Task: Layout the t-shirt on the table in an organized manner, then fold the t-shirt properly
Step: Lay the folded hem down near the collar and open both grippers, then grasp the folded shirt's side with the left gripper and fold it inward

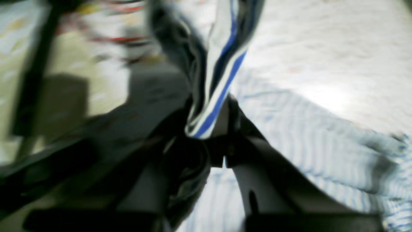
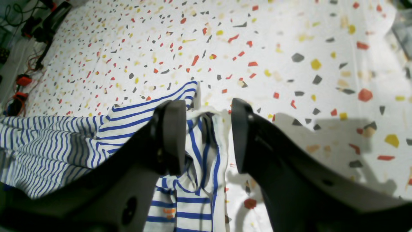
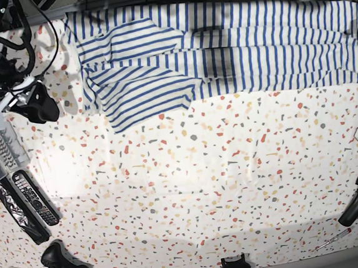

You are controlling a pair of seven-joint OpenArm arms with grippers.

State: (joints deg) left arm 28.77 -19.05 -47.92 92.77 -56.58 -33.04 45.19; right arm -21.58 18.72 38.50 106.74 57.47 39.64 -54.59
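The shirt point(image 3: 235, 60) lies in a long, layered band along the far side of the table point(image 3: 232, 167), one striped flap angling down near its left end in the base view. The left claw point(image 1: 209, 129) pinches a gathered fold of the shirt, lifted above the table. The right claw point(image 2: 209, 135) is spread, its fingertips apart near the shirt's crumpled end. The thin cloth is white with blue stripes, creased in soft folds; the pale tabletop carries angular red, yellow and grey chips.
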